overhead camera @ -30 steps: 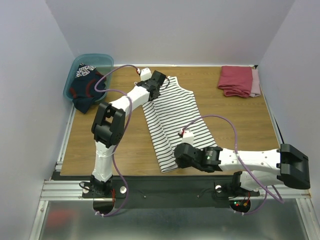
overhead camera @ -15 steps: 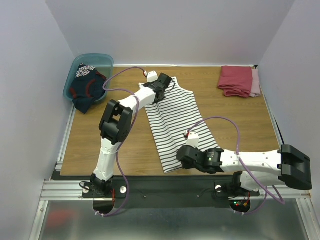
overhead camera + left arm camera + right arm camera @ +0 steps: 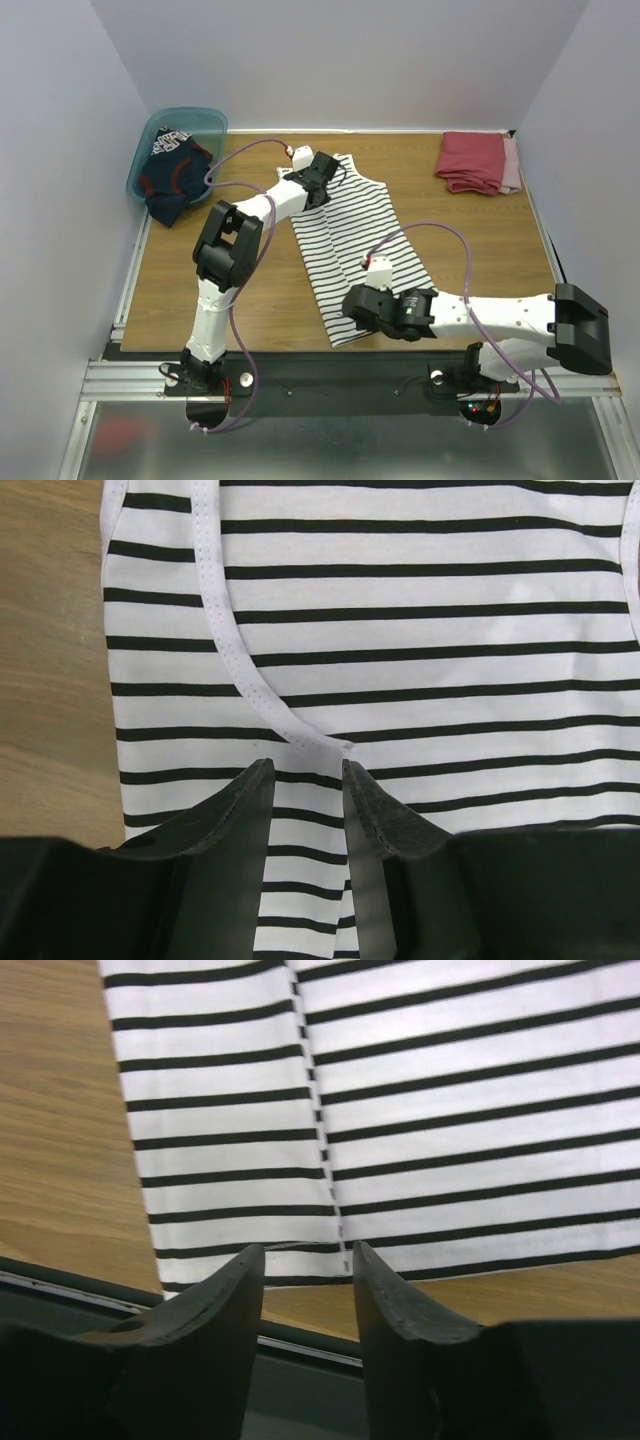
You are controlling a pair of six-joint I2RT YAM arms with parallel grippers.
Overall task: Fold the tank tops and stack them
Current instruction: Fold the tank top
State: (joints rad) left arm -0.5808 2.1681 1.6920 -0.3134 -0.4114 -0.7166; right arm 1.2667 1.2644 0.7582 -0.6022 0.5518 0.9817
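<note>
Top external view is showing the striped tank top (image 3: 350,235) lying flat in the middle of the desk (image 3: 253,289). It is running from the upper middle of the frame down to the lower middle. The navy tank top (image 3: 168,175) is hanging half out of the teal bin (image 3: 200,118) in the upper left. A red folded cloth (image 3: 470,162) is sitting in the upper right.

The left pincer (image 3: 325,165) is hovering at the neck end of the striped top. In the left wrist view, its fingers (image 3: 240,800) are a little apart and holding nothing, with the white armhole trim (image 3: 225,630) just above their tips. The right pincer (image 3: 352,305) is at the bottom hem. In the right wrist view it (image 3: 308,1250) is also parted and holding nothing, just over the hem near the desk's edge.

It looks like both arms are getting ready to pinch the two ends for a fold. To do it well, each pincer should be going straight down and grabbing the cloth snugly at its edge. Then both should be lifting together and keeping the cloth flat, so no wrinkles are sneaking in.
</note>
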